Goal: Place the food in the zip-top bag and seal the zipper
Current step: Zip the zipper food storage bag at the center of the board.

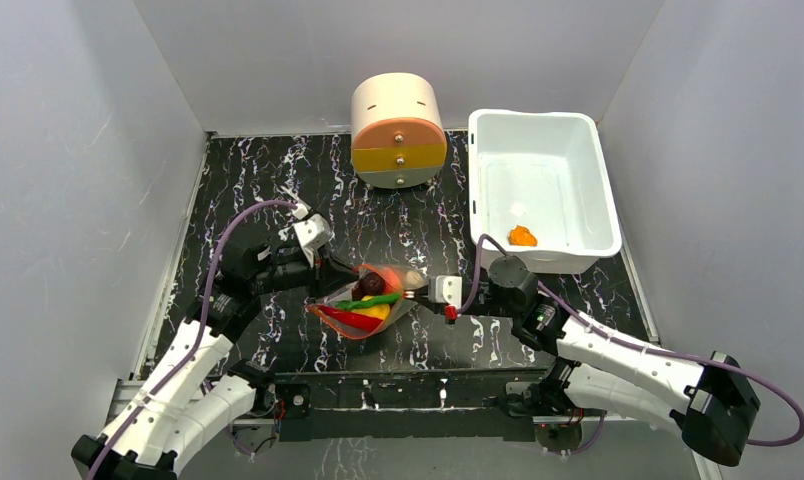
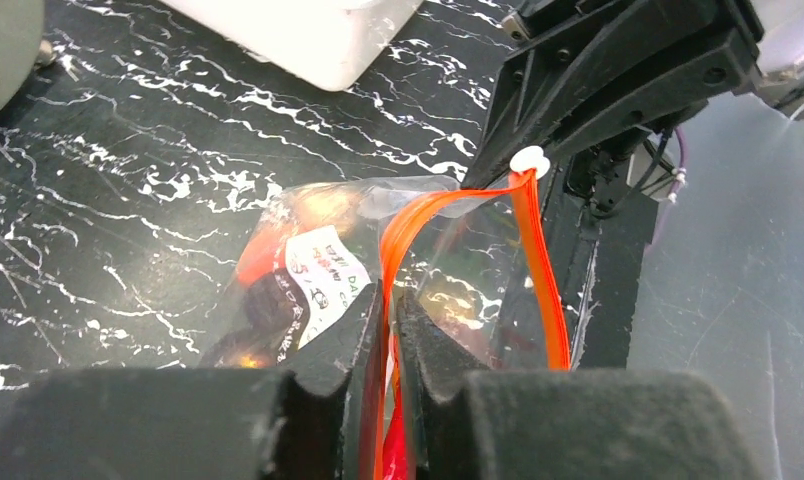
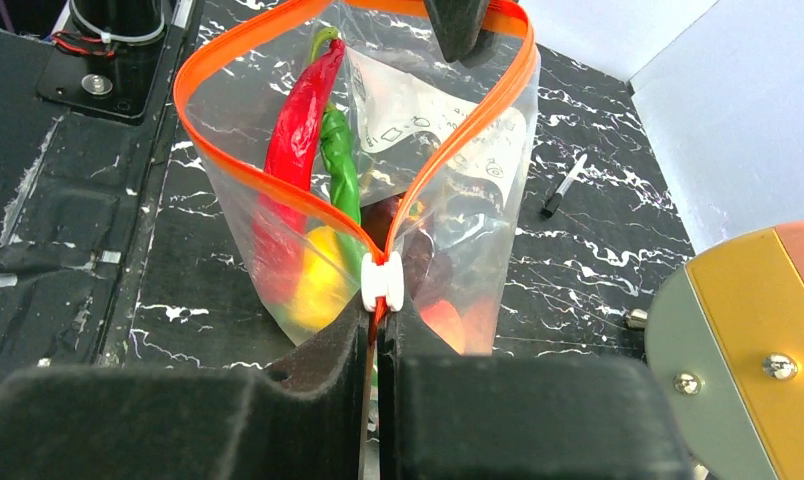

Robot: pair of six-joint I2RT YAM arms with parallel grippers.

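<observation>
The zip-top bag [image 1: 350, 326] hangs stretched between my two grippers over the middle of the table. Its orange-red zipper [image 3: 233, 55] gapes in a wide loop. My left gripper [image 2: 390, 312] is shut on the zipper partway along one side of the mouth. At one end my right gripper [image 3: 378, 330] is shut on the zipper just behind the white slider [image 3: 383, 283]. Inside the bag I see a red chili [image 3: 298, 130], a green chili [image 3: 340, 165], a yellow lemon [image 3: 318, 275], an orange fruit [image 3: 448, 322] and a dark maroon piece [image 3: 388, 215].
A white tub [image 1: 598, 185] stands at the back right with one orange piece [image 1: 523, 236] in it. A round beige drum [image 1: 398, 130] with orange, yellow and grey bands sits at the back centre. A black pen [image 3: 563, 185] lies on the marbled table.
</observation>
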